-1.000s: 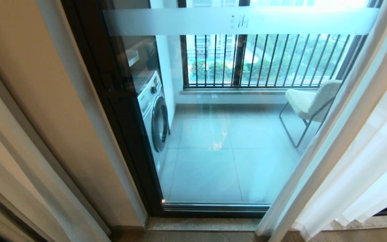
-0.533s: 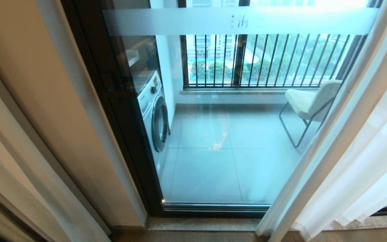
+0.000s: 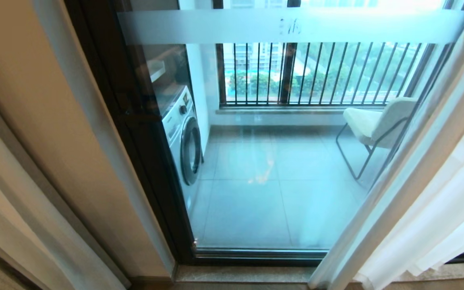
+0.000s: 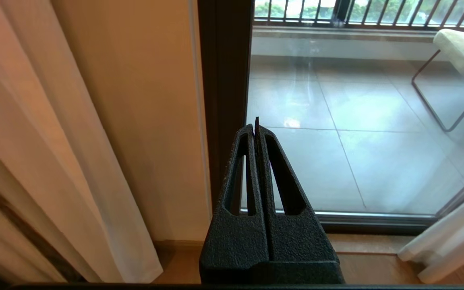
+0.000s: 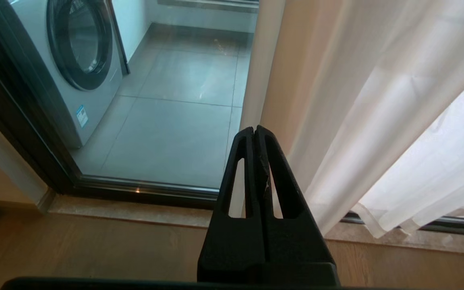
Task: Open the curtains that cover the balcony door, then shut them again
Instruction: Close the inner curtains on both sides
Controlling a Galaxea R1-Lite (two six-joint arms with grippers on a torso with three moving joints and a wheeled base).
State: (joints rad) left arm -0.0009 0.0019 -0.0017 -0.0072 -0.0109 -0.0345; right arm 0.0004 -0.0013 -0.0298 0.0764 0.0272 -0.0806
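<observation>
Head view: the tall black-framed glass balcony door [image 3: 272, 161] stands uncovered; the sheer white fabric curtains [image 3: 437, 209] are drawn to both sides.
Left wrist view: the black left gripper [image 4: 255, 125] is fully closed, empty, door frame directly ahead.
Right wrist view: the black right gripper [image 5: 254, 132] is closed, empty, curtain folds just beside it.

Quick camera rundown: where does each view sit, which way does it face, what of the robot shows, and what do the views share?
Head view: high, looking down at the balcony door; no arm shows.
Left wrist view: low, behind the shut left gripper, facing the door frame and tan drape.
Right wrist view: low, behind the shut right gripper, facing the sheer curtains and washing machine.
Shared: both wrist views show the door's bottom track; head and left wrist views show the chair.
</observation>
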